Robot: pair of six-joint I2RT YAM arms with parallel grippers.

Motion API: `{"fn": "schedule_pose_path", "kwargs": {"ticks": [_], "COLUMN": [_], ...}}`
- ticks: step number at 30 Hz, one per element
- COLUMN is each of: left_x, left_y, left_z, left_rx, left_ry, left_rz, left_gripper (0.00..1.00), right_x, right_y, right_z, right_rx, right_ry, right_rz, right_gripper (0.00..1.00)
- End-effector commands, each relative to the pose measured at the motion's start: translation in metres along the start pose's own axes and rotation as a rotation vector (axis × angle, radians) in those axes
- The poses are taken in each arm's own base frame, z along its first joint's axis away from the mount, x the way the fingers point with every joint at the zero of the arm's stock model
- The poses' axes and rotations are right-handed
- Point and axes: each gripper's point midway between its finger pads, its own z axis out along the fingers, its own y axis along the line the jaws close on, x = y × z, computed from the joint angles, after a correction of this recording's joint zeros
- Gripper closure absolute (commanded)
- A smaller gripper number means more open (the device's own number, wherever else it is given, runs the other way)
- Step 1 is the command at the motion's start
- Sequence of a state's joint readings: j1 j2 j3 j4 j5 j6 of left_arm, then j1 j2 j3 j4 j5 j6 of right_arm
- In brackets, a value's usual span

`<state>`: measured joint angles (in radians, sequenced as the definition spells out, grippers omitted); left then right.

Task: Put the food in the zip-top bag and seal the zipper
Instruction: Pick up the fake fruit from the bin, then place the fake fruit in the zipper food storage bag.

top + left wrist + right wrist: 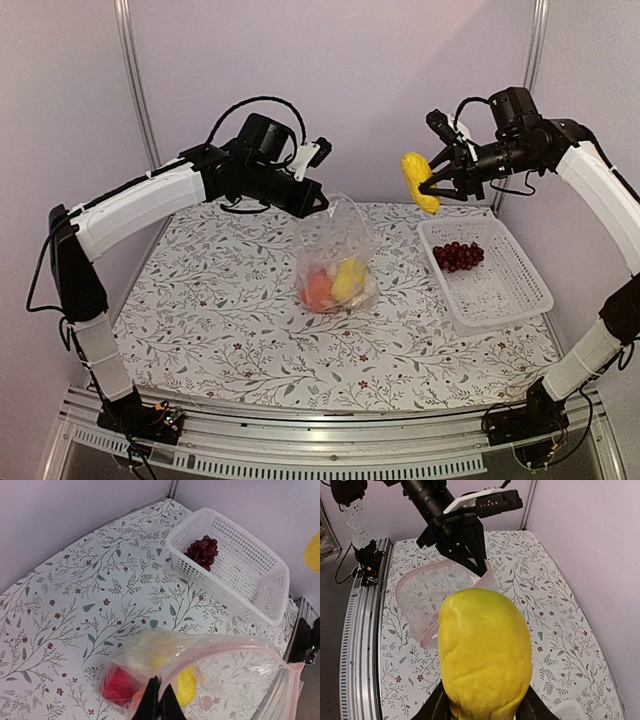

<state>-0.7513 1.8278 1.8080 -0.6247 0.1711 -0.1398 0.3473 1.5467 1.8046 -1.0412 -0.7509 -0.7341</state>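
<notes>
1 bag (pixel 335 240), 1 basket (pixel 505 290), 1 grape bunch (pixel 458 256), 2 yellow pieces (pixel 420 180) (pixel 348 280).

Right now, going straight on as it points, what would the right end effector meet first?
Probably the open zip-top bag, held up by the left end effector. The yellow piece in the right end effector would touch first. Depth is unclear.

Cannot name the red shape (pixel 117 685) or the yellow shape (pixel 186 682) inside the crinkly zip-top bag (pixel 235 665), cannot find the zipper, catches only a sliver of the yellow piece (pixel 314 552) at the left wrist view's right edge.
</notes>
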Motion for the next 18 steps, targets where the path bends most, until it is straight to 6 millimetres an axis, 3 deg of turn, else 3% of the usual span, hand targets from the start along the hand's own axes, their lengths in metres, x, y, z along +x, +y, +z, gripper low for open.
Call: {"fn": "schedule_pose_path", "kwargs": {"ticks": [1, 6, 12, 18], "left_x": [-0.016, -0.016, -0.015, -0.018], "left_y": [0.003, 0.004, 0.007, 0.005], "left_z": [-0.015, -0.017, -0.02, -0.022], "left_rx": [-0.01, -0.022, -0.034, -0.025], "left_ry": [-0.048, -0.051, -0.055, -0.068], "left_rz": [-0.007, -0.012, -0.033, -0.044], "left_gripper": [0.99, 0.99, 0.98, 0.99], "right_x": [-0.056, -0.084, -0.095, -0.11], "right_y": [0.024, 0.043, 0.061, 0.067], "right_z": [-0.001, 0.003, 0.026, 0.038], "right_rx": [-0.064, -0.141, -0.252, -0.285], "right_ry": [-0.192, -0.307, -0.355, -0.419], "right_rz": [-0.039, -0.041, -0.042, -0.067], "right_gripper": [0.72, 0.71, 0.7, 0.7]}}
